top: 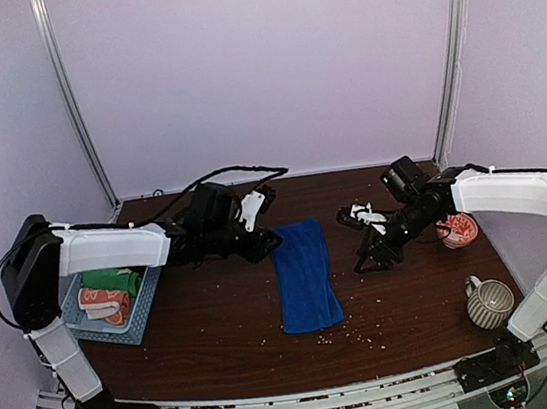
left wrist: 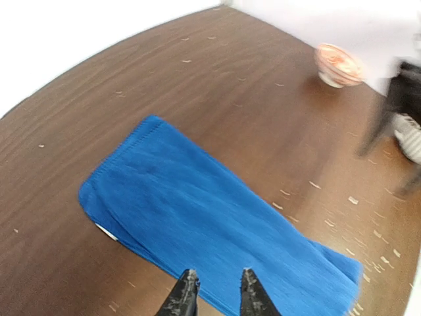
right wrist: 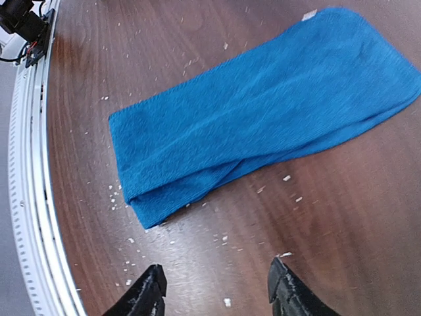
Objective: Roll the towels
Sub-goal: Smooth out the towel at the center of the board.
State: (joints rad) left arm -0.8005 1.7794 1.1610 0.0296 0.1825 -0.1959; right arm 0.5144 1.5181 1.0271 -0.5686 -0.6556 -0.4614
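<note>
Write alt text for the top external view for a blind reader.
A folded blue towel lies flat on a dark table, with the left gripper by its far left corner and the right gripper open to its right. A basket of rolled towels sits left; a patterned bowl and a striped mug sit right.

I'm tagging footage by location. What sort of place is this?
Probably a robot lab test cell, not a home: bare walls and metal frame posts enclose a table, two robot arms are bolted at its near edge, and a blue towel, basket and mug sit as props.
</note>
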